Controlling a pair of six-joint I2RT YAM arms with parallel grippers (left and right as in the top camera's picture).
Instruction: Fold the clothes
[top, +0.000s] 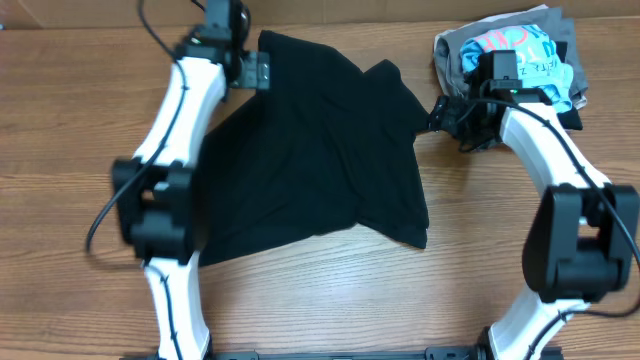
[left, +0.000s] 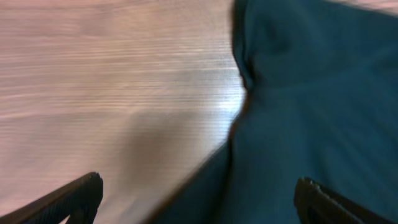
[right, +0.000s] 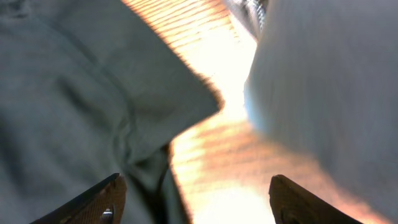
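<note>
The black shirt (top: 320, 150) lies spread and rumpled on the wooden table in the overhead view. My left gripper (top: 262, 72) is at its far left corner, open, its fingers (left: 199, 196) straddling the shirt's edge (left: 311, 112) and bare wood. My right gripper (top: 440, 112) is at the shirt's right sleeve, open; its fingers (right: 196, 199) span the sleeve edge (right: 74, 93) and the table. Neither gripper holds fabric. The white neck tag is not visible.
A pile of folded garments (top: 520, 60) sits at the back right: a light blue shirt with pink lettering on top, grey and dark pieces beneath. It shows as a pale mass in the right wrist view (right: 329, 93), close to my right gripper.
</note>
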